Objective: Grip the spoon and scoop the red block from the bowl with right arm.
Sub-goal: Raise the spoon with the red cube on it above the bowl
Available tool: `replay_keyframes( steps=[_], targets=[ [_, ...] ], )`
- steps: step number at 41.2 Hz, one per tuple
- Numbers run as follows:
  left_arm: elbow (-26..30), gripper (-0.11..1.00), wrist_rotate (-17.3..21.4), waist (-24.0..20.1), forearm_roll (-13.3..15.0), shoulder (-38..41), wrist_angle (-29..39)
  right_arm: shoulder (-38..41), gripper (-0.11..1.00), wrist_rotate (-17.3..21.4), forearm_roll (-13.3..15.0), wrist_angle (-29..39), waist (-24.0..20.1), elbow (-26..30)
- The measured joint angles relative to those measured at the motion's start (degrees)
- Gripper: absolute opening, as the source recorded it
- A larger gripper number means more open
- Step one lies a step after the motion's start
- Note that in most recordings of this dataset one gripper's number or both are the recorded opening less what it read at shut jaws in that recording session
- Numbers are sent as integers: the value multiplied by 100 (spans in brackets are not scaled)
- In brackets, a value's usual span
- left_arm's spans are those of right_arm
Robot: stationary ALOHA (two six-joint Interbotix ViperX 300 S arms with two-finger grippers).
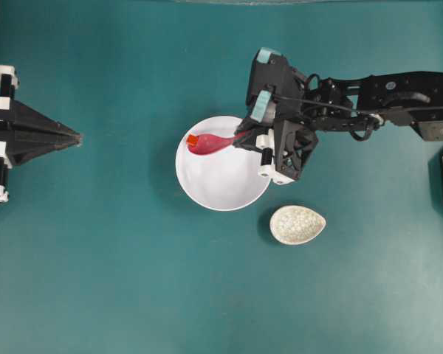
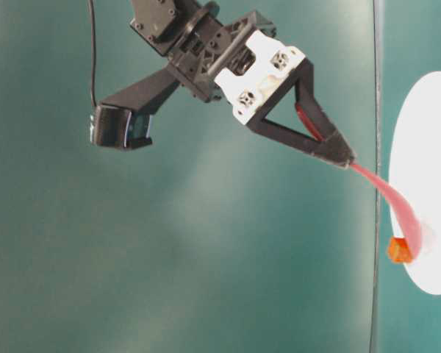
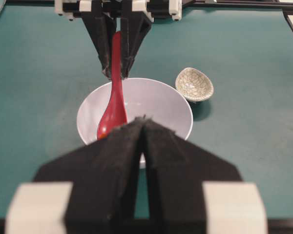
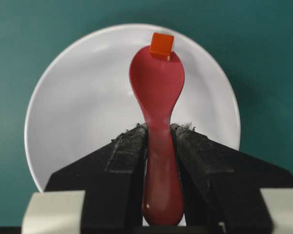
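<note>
Overhead view, left to right:
left claw (image 1: 77, 138): parked at the table's left edge, tips pressed together, well apart from everything; nothing held.
table (image 1: 118, 280): teal, carries all items.
block (image 1: 193, 139): tiny red-orange cube, touching the spoon's far tip, over the bowl's upper-left part. From the right wrist view it sits at the front lip of the scoop, not down in the hollow. Cannot tell whether it rests on the lip or is just pushed by it.
spoon (image 1: 210, 144): magenta, long axis runs left-right across the overhead view; scoop points left, away from the claw, handle runs right into it. Table-level view shows it sloping down from the claw tips towards the bowl.
bowl (image 1: 221, 184): white, middle of the table, otherwise bare inside.
right claw (image 1: 244, 140): pinching the spoon's handle, one finger (image 4: 122, 161) on each side, at the bowl's upper-right rim. Grip looks centred and straight.
dish (image 1: 297, 224): speckled, just beside the bowl at lower right, not involved.
key relation: block lies dead ahead of the claw along the spoon axis, at the very tip. Right arm is the near one; left is far off.
step, my read: scoop under way, block not seated yet.
next: likely needs the tip under the block, then a tilt back.
risk: block could slide off the lip.
</note>
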State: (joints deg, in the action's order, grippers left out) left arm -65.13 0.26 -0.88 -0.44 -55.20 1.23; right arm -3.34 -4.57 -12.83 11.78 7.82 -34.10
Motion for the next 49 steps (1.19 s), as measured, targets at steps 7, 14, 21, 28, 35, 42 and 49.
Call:
replay_keyframes(
  steps=[7,14,21,28,35,42,49],
  targets=[
    [0,0,0,-9,0,-9,9,-185,25,0,9,-492,-26,-255],
    [9,0,-53,0,0,0,0,-431,25,0,9,-993,-62,-562],
    [0,0,-114,-9,0,-9,9,-694,25,0,9,-1512,-167,-914],
    [0,0,-114,-9,0,0,9,-896,25,0,0,-2013,-387,-1318],
    [9,0,-114,-9,0,0,0,-1046,25,-35,0,-2628,-598,-1819],
    [0,0,-114,-9,0,-9,9,-1151,25,-132,70,-3155,-659,-2224],
    [0,0,-114,-9,0,-9,9,-1257,25,-246,422,-3419,-659,-2470]
  ],
)
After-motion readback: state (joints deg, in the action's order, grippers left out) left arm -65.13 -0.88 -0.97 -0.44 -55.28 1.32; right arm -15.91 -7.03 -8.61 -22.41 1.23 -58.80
